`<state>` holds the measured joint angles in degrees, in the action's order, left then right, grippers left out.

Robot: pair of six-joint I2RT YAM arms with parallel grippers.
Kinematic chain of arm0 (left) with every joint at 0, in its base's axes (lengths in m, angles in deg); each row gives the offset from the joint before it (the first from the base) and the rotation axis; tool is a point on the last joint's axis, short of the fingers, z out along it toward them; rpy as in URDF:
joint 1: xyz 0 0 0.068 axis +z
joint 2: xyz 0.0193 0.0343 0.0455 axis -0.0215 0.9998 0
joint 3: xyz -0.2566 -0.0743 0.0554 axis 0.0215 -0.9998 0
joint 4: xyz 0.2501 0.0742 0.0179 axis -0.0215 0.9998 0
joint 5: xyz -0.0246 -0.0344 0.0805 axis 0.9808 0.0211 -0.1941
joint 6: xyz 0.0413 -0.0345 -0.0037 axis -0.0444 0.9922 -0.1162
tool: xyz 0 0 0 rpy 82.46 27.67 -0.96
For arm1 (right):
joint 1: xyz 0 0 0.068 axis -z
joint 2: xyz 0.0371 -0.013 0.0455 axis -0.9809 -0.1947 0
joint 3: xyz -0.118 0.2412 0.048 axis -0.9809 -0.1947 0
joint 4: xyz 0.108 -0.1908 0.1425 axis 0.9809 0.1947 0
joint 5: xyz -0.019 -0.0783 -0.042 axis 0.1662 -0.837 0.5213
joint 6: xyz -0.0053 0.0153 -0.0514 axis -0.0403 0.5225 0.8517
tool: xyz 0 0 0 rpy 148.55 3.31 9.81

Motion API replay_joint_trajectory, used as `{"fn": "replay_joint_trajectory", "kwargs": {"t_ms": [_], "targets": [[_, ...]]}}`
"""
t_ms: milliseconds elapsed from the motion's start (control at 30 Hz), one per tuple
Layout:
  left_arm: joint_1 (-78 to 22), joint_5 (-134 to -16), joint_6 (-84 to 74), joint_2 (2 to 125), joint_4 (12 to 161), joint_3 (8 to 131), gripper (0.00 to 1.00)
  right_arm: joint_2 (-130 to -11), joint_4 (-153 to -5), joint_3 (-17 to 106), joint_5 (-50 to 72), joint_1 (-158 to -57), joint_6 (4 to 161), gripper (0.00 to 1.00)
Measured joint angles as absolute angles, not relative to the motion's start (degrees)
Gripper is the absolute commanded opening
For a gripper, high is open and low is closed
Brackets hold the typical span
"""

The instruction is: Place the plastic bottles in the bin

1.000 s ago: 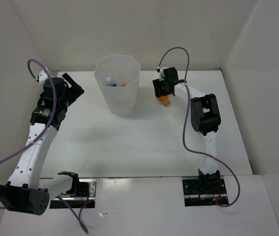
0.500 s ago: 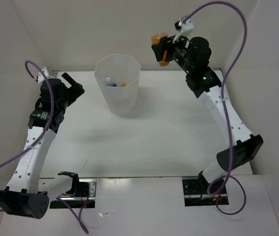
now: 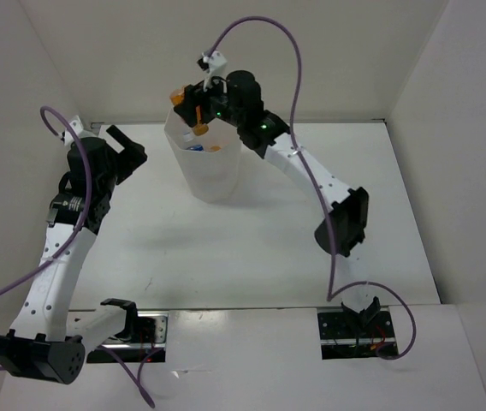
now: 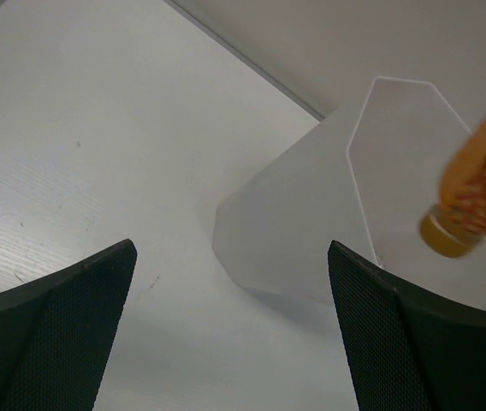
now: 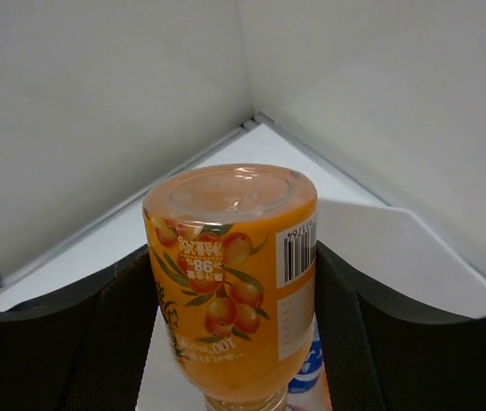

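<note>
Aloft, right pincer [image 3: 193, 112] grips inverted orange bottle [image 5: 230, 282] over bin [image 3: 214, 175].

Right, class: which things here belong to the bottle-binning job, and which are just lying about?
Job: white bin; orange bottle held cap-down above it; blue-label bottle inside it.
Just there: purple cables; table; white walls.

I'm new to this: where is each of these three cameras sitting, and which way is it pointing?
Top camera: above and behind the arms, looking down on the table; both whole arms show.
Left wrist: faces the bin side-on, between its open left fingers.
Right wrist: looks along the right fingers, shut on a cap-down orange bottle, toward the back corner.
Shared: all three show that bottle.
</note>
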<state>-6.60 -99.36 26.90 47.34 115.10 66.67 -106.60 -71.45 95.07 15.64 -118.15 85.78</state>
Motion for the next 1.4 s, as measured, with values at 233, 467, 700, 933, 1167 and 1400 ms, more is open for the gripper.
{"fn": "replay_joint_trajectory", "kwargs": {"t_ms": [233,467,700,933,1167,1400], "targets": [[-6.60,-99.10,26.85,47.45,115.30,66.69,0.99,-121.37,-56.21,115.33,14.66,-119.04,84.56,0.98],[-6.60,-98.27,26.46,50.10,116.43,67.47,0.99,-115.27,-53.35,116.56,8.21,-119.28,84.78,0.99],[-7.21,-98.47,25.32,51.89,121.11,70.64,0.99,-81.55,-57.30,71.69,-4.53,-114.26,77.65,0.99],[-8.19,-99.34,24.54,52.22,125.88,71.93,0.99,-61.81,-52.19,50.94,-12.49,-98.15,63.25,0.99],[-8.19,-99.67,22.40,52.09,128.89,70.25,0.99,-64.37,-45.85,38.31,-11.07,-98.00,56.23,0.99],[-8.19,-100.43,21.26,50.53,130.71,68.46,0.99,-65.05,-43.45,37.76,-9.30,-97.93,55.47,0.99]]}}
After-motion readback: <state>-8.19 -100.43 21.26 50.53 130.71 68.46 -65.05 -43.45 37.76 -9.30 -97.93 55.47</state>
